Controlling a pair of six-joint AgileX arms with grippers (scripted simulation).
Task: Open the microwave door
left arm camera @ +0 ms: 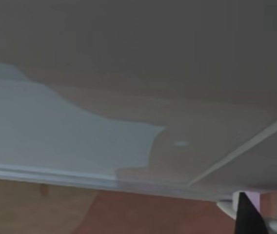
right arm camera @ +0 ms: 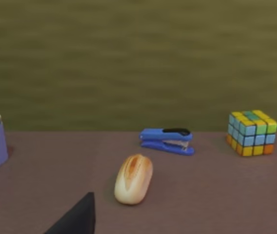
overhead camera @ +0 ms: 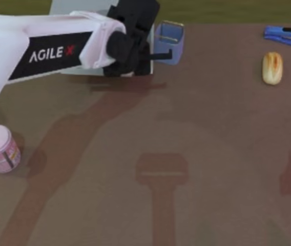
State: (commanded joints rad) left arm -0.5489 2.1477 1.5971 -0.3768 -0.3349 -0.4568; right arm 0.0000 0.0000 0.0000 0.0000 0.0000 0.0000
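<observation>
**Left arm up against the microwave at the top of the frame**

Top view: the left arm stretches in from the left edge, white casing with the black AgileX strip, and its black left end effector sits at the upper middle of the frame. The microwave lies right under and behind it, a pale silver-grey box at the top edge, mostly covered by the arm. Only slivers show above and below the forearm. One dark finger pokes rightward across the blue-purple bin, which stands just beside the microwave's right side. Whether the fingers are spread or pressed together, I cannot tell from here.

Left wrist view: a broad grey panel fills nearly everything, very close to the camera, with a pale framed edge running along its lower side, which reads as the microwave door. The black fingertips show at the lower right corner, near that edge; contact cannot be made out.

Elsewhere on the tabletop: a pink tub at the left edge, a blue stapler at upper right with a bread roll just below it. The right wrist view adds a colour cube beyond them and a dark sliver of the right end effector at its lower edge, state unreadable.
</observation>
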